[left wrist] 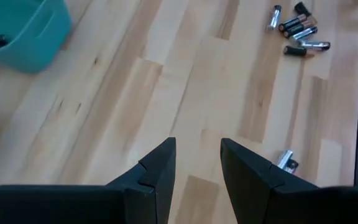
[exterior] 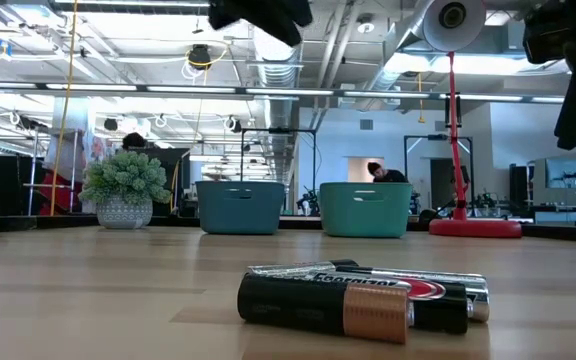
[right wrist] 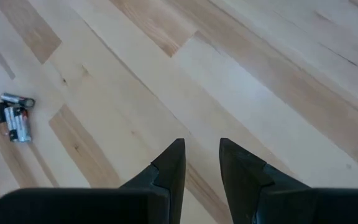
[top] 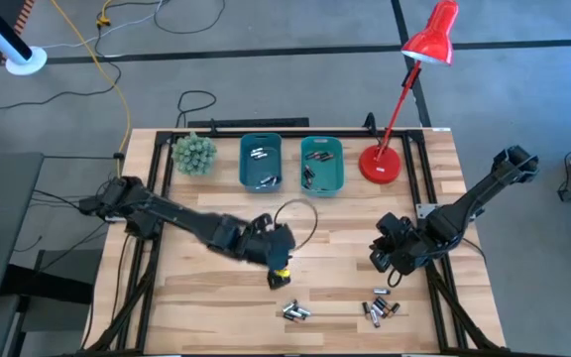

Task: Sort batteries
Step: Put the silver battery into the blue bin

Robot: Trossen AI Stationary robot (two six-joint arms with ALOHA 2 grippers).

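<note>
Batteries in the teal bins are too small to tell apart

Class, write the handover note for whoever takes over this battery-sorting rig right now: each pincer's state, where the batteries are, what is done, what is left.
Left pincer: open, empty, above the table's middle front.
Right pincer: open, empty, above the right front.
Batteries: one loose cluster at the front centre, a second cluster to its right. Some already lie in the left teal bin and the right teal bin at the back.
Done: part of the sorting.
Left: pick up both front clusters and bin them.
</note>
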